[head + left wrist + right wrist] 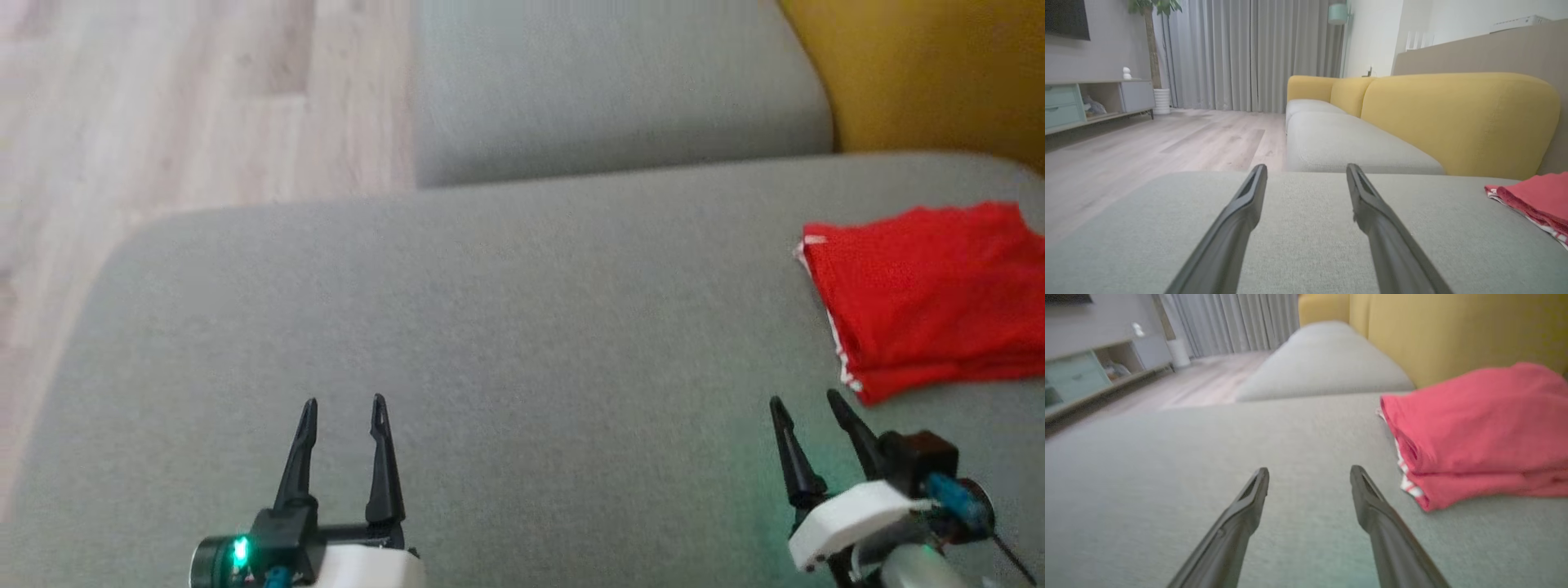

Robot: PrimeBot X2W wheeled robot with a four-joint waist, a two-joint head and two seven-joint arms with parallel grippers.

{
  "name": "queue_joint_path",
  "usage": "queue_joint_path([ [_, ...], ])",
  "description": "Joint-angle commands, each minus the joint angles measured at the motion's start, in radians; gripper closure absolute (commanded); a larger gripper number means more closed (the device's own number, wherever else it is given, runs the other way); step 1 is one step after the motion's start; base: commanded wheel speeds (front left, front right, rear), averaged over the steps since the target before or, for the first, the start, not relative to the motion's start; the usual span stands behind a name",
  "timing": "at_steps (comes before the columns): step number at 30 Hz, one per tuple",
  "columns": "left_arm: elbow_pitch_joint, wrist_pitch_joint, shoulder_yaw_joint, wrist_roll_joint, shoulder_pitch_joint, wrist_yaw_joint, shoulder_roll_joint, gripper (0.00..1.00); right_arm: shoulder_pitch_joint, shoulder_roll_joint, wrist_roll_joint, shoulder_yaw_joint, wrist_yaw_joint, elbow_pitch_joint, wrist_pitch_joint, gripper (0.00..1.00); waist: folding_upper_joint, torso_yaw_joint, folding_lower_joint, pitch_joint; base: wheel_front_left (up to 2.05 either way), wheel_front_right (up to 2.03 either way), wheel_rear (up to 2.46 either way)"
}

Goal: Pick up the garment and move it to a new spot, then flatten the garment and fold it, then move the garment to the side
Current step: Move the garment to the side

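The red garment (pixel 922 294) lies on the grey seat cushion (pixel 490 343) of the sofa, far to the robot's right side and near the yellow backrest (pixel 922 73). It is already folded into a compact stack of several layers, and a white trim shows along its left edge. The left hand (pixel 343 404) hovers low over the bare middle of the cushion, well apart from the garment; its two fingers stand wide apart and hold nothing. The right hand (pixel 804 400) is just beside the near left corner of the stack but does not touch it. Its fingers are also spread wide, with only grey fabric between them. I judge that the task is at its last step, moving the garment to the side, and that this step looks finished or almost finished, because the stack rests alone at the edge of the work area. The next move probably asks for very little: both hands can pull away without brushing the layers. If the stack must go further aside, the right hand should take all layers together at the corner, so that the fold does not open.
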Motion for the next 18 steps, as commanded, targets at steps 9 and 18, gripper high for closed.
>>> queue_joint_path([
  [9,-0.047,-0.005,0.063,0.033,0.055,-0.007,-0.003,0.00,0.214,0.097,-0.108,-0.080,0.007,-0.385,-0.018,0.00,0.0000,0.050,0.0004,-0.109,0.00,0.00,0.00],
  [18,-0.032,-0.005,0.068,0.049,0.078,-0.041,-0.003,0.00,0.251,0.115,-0.128,-0.107,0.007,-0.425,-0.018,0.00,0.0000,0.043,0.0004,-0.115,0.00,0.00,0.00],
])
